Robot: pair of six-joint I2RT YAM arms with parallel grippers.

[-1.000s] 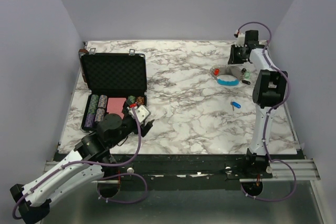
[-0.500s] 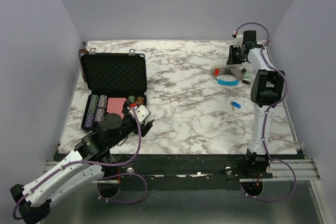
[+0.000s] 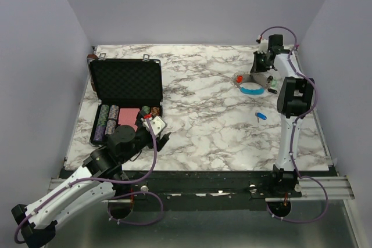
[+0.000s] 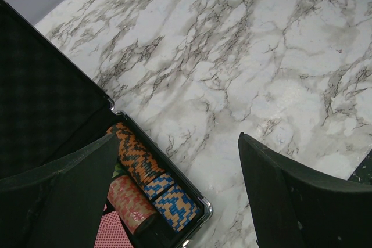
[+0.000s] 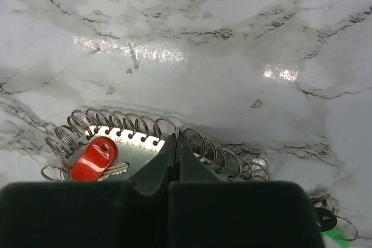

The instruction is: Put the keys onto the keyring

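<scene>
Grey-coil grip at far right: clamping right gripper (image 5: 176, 143) shut on keyring (image 5: 116, 121), just beside red key (image 5: 94, 158) (blue key (image 3: 260, 115) well apart, nearer the bases); holding left gripper (image 4: 177, 139) wide open over chip case (image 4: 40, 103) edge.

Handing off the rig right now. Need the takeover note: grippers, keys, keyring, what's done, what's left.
Grippers: the left gripper is open and empty, over the corner of the chip case. The right gripper is shut, tips at the coil of the keyring; a real pinch is unclear.
Keys: the red key is at the coil, the green key is near its other end, and the blue key lies alone on the table.
Done: no key is visibly threaded.
Left: all three keys, blue certainly.
</scene>
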